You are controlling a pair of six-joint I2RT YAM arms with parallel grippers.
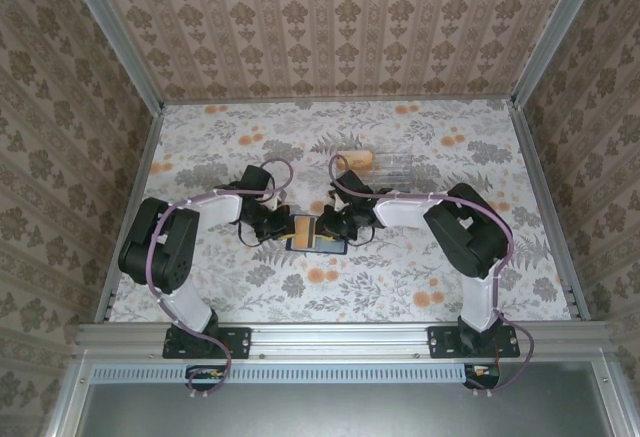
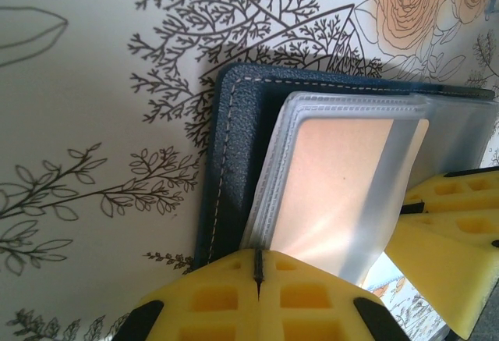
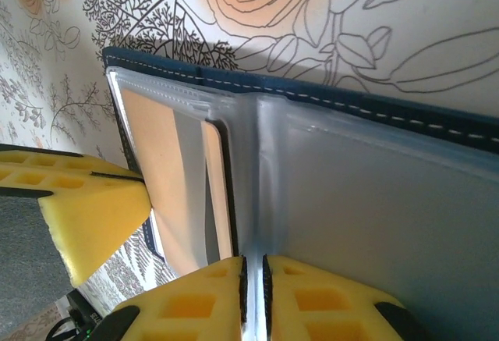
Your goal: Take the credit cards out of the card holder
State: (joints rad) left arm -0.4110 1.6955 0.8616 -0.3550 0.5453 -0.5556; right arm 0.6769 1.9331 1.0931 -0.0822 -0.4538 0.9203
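The dark navy card holder (image 1: 318,230) lies open mid-table between both grippers. In the left wrist view its stitched cover (image 2: 238,146) lies flat, and clear sleeves stand up from it holding a peach-coloured credit card (image 2: 335,185). My left gripper (image 2: 258,257) is shut on the near edge of those sleeves. The right wrist view looks along the cover's blue rim (image 3: 390,107), and my right gripper (image 3: 253,267) is slightly open around the edge of a frosted sleeve page (image 3: 374,200), not gripping it. The same card (image 3: 148,154) stands to its left, beside the other gripper's yellow fingers (image 3: 86,208).
A clear plastic box (image 1: 400,165) with an orange object (image 1: 357,159) at its left end lies behind the grippers. Patterned walls and metal rails (image 1: 545,197) enclose the floral table. Both arms fold inward toward the centre.
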